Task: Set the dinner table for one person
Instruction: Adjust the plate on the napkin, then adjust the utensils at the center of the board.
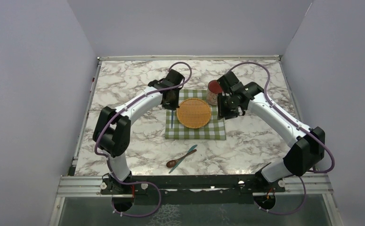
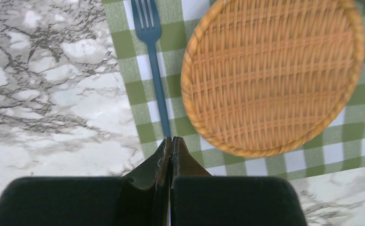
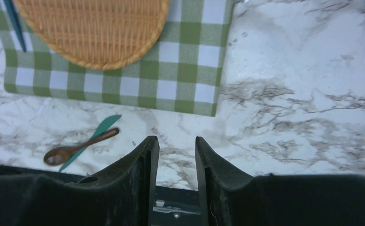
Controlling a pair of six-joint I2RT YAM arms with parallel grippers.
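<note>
The dinner table (image 1: 124, 89) lies beneath both arms, its checked cloth (image 1: 218, 132) bearing a woven plate (image 1: 194, 113), a fork (image 2: 154, 70) left of it and a red cup (image 1: 213, 92). The left hand (image 2: 172, 141) is pinched tight, empty, over the fork's handle end; the right hand (image 3: 176, 143) stands parted, holding nothing.

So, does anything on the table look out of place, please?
Yes: the wooden spoon and teal knife lie crossed on the bare dinner table, off the checked cloth, while the fork sits straight beside the wicker plate.
</note>
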